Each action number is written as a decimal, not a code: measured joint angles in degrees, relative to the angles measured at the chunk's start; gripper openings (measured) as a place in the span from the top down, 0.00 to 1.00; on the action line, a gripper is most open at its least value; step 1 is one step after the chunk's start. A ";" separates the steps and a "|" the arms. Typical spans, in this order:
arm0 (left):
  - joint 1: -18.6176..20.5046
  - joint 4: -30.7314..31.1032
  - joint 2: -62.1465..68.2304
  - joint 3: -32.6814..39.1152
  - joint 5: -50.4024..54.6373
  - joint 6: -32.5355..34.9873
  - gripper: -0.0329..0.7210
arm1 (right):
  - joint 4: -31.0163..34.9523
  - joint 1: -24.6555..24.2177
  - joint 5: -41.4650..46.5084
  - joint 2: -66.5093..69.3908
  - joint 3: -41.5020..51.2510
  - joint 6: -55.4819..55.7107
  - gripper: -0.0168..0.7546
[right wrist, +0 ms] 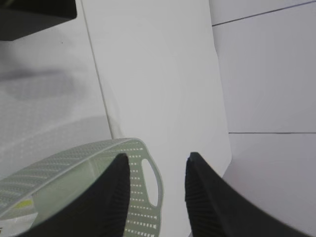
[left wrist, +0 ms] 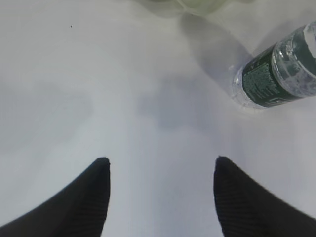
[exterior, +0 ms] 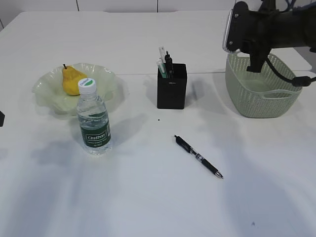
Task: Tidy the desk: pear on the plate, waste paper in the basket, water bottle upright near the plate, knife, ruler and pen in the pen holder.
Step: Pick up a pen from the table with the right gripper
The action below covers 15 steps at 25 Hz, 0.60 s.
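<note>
The yellow pear (exterior: 72,79) lies in the pale green plate (exterior: 106,81). In front of the plate the water bottle (exterior: 94,123) stands upright; the left wrist view shows it (left wrist: 276,74) at upper right. Several slim things stick out of the black pen holder (exterior: 172,89); I cannot tell knife from ruler among them. A black pen (exterior: 198,156) lies on the desk (exterior: 148,207). My right gripper (exterior: 255,61) hangs open and empty over the basket (exterior: 261,96), above its handle (right wrist: 153,182). My left gripper (left wrist: 162,160) is open over bare tabletop. Something white and yellow, like waste paper, shows in the basket.
The pen holder's corner (right wrist: 34,15) shows at top left of the right wrist view. The plate's rim (left wrist: 197,5) lies just beyond the left gripper. A seam (exterior: 138,74) crosses the tabletop behind the objects. The table's far edge (right wrist: 222,123) runs past the basket.
</note>
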 joint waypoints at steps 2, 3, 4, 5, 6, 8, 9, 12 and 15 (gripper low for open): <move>0.00 0.00 0.00 0.00 -0.06 0.00 0.34 | 0.23 0.00 1.53 0.00 0.03 2.36 0.61; 0.00 0.00 0.00 0.00 -0.15 0.00 0.34 | 0.23 0.00 2.33 0.00 0.29 3.25 0.61; 0.00 0.00 0.00 0.00 -0.15 0.00 0.34 | 0.27 0.00 3.28 0.00 0.75 3.87 0.61; 0.00 0.00 0.00 0.00 -0.15 0.00 0.34 | 0.37 0.00 4.10 0.00 1.38 4.41 0.61; 0.00 0.00 0.00 0.00 -0.15 0.00 0.34 | 0.37 0.00 4.88 0.00 2.07 4.73 0.61; 0.00 0.00 0.00 0.00 -0.15 0.00 0.34 | 0.41 0.00 6.17 0.00 4.00 5.11 0.61; 0.00 0.00 0.00 0.00 -0.20 0.00 0.34 | 0.51 0.00 6.84 -0.12 4.88 5.21 0.61; 0.00 0.00 0.00 0.00 -0.28 0.00 0.34 | 1.33 1.00 11.32 -0.95 7.88 5.34 0.61; 0.00 0.00 0.00 0.00 -0.43 0.00 0.34 | 6.59 2.42 14.59 -2.43 8.88 6.11 0.61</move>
